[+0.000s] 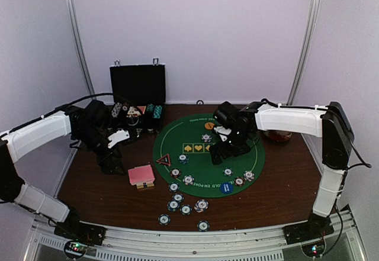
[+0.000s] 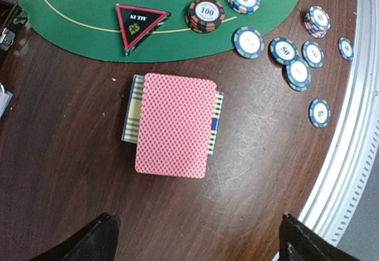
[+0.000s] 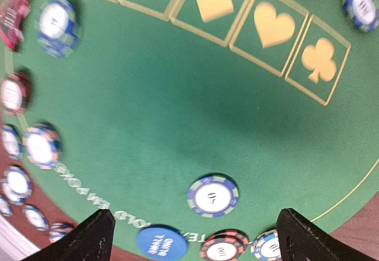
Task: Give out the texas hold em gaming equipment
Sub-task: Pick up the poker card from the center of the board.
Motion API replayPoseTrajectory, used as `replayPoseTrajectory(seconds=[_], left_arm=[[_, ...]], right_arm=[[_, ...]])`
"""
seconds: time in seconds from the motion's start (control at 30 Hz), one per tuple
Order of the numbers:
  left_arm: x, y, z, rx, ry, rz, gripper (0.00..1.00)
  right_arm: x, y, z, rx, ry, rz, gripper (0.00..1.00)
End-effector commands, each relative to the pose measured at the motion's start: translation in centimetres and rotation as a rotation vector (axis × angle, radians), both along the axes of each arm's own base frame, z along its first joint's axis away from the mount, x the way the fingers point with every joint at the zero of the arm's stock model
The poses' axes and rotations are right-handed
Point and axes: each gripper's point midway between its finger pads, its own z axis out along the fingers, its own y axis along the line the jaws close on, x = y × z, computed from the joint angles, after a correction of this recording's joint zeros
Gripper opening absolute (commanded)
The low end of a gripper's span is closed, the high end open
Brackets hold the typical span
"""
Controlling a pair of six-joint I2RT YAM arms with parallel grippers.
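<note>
Left wrist view: we count one stack of pink-red-backed playing cards at frame centre on the brown wooden table. One red-edged black triangle lies upper left on the round green felt mat, and ten striped round poker chips or chip stacks lie upper right. The left gripper stands apart, empty. So does the right gripper, with one blue marker disc at the bottom edge.

Both arms reach in over the desk, tools spread wide.
The left tool points down near the desk's left edge, its fingers far apart with nothing between them. The right tool hangs over the desk's middle, fingers likewise parted and empty.
</note>
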Motion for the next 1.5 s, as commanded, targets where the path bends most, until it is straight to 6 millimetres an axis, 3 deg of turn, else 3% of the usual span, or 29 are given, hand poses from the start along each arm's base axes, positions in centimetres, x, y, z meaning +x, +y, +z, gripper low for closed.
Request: replayPoseTrajectory(seconds=[0.0, 0.37, 0.93, 1.47], left_arm=[[1.7, -1.3, -1.8, 0.021, -0.044, -0.05, 0.98], [3.1, -2.3, -5.6, 0.108, -0.064, -0.227, 0.98], [2.9, -3.0, -8.6, 0.172, -0.017, -0.304, 0.98], [3.1, -2.7, -9.7, 0.216, -0.003, -0.315, 0.98]], right_arm=[[0.5, 2.6, 5.3, 0.175, -0.087, -0.048, 0.99], [-0.8, 4.4, 9.1, 0.25, -0.131, -0.042, 1.0], [-1.9, 3.7, 9.5, 0.274, -0.137, -0.061, 1.0], [-2.4, 3.1, 9.4, 0.266, -0.137, -0.06, 0.99]])
